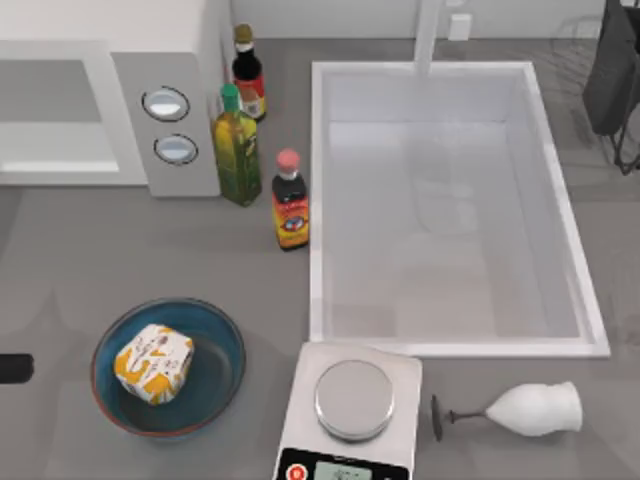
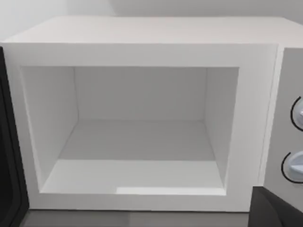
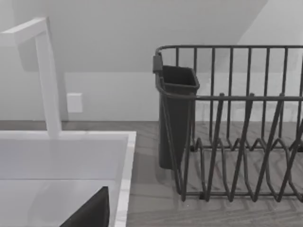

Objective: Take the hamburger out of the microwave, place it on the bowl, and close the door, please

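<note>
The microwave (image 1: 110,110) stands at the table's far left corner with its cavity (image 2: 137,137) open and bare, as my left wrist view shows head-on. The door (image 2: 8,156) I take to be the dark panel swung out at one side of that opening, though I see just its edge. The sink (image 1: 450,200) fills the table's right half, with the dish rack (image 3: 236,127) past its far right corner, where my right arm (image 1: 615,70) sits parked. A scale (image 1: 352,420) rests on the near edge at the middle, a wine glass (image 1: 525,410) lying on its side to its right, and three bottles (image 1: 240,150) stand in a loose row between microwave and sink. The bowl (image 1: 225,345) sits near the near left corner, and the hamburger (image 1: 153,363) already lies inside it, left of centre. My left arm (image 1: 12,368) juts in at the left edge beside the bowl; I cannot tell how either gripper's fingers are set. By my reading, only the door is left to shut. To do it well, I should get behind the door's free edge and push it round its hinge in a smooth arc, keeping contact low and steady, clear of bowl and bottles, until it seats flush against the white frame.
</note>
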{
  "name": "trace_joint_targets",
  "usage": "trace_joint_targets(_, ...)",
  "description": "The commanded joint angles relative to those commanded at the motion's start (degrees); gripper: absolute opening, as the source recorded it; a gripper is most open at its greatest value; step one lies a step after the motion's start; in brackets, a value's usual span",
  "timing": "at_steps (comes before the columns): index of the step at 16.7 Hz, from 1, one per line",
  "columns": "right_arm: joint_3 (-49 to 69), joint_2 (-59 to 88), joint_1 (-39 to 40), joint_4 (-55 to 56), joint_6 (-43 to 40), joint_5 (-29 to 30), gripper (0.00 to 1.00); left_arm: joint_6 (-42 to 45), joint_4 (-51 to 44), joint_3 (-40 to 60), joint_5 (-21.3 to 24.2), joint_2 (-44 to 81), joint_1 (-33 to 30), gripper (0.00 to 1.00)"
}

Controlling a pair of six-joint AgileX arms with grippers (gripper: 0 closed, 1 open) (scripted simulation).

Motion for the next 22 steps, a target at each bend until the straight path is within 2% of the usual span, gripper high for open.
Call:
trace_joint_targets(4,0.0,0.0,0.0,0.0,0.0,0.0,1.0,0.02,0.67,0.26,-0.98,0.92,-0.99,0.0)
trace_joint_targets(9,0.0,0.0,0.0,0.0,0.0,0.0,1.0,0.13,5.68,2.11,-11.23,7.76,-11.25,0.0)
trace_joint_targets(12,0.0,0.0,0.0,0.0,0.0,0.0,1.0,0.18,7.66,2.83,-15.04,10.45,-15.06,0.0)
trace_joint_targets(22,0.0,0.0,0.0,0.0,0.0,0.0,1.0,0.17,6.82,5.93,-16.14,12.86,-16.17,0.0)
